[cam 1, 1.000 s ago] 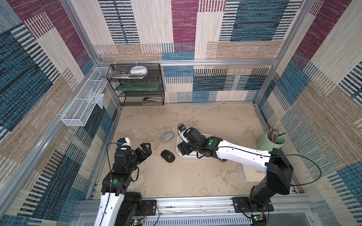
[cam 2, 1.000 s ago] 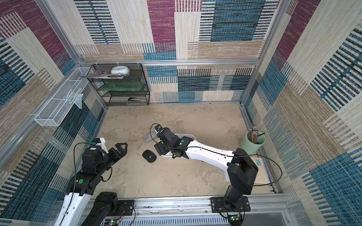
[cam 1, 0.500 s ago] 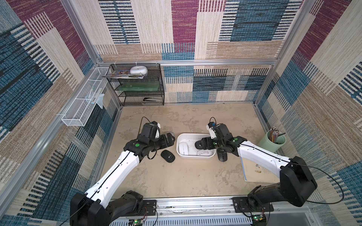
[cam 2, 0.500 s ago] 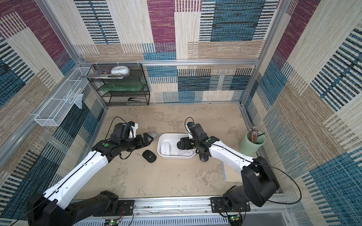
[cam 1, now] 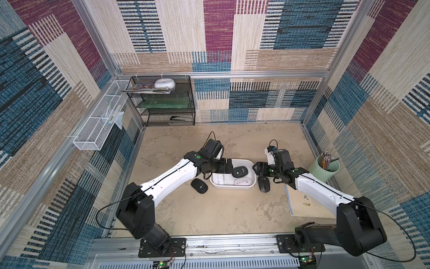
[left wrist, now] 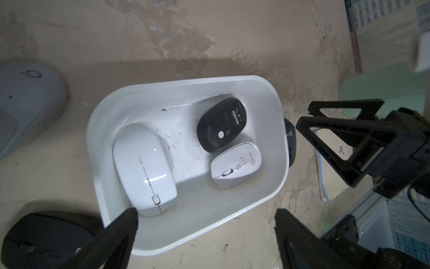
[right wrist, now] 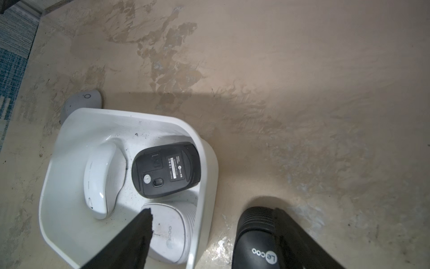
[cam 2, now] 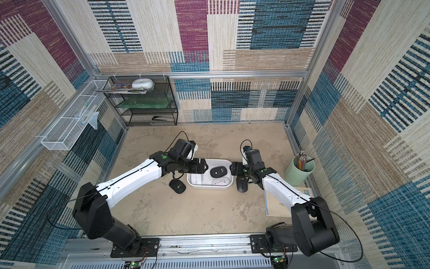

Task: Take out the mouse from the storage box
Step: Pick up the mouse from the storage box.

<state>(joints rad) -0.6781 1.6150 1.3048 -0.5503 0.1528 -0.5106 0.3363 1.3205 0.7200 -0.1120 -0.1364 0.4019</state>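
Left wrist view: storage box (left wrist: 162, 97) mid-frame, three mice (left wrist: 144, 170) left inside – we judge job unfinished. Left gripper (left wrist: 204, 213) newly above it, spread wide, empty. Right gripper (cam 1: 257, 169) withdrawn frame-right, open, empty – black mouse (cam 1: 263, 184) now beside box.

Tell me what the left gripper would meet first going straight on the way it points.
Probably the storage box: the open left gripper points down into it, one finger by the long white mouse. Depth is unclear, so mouse or box floor could come first.
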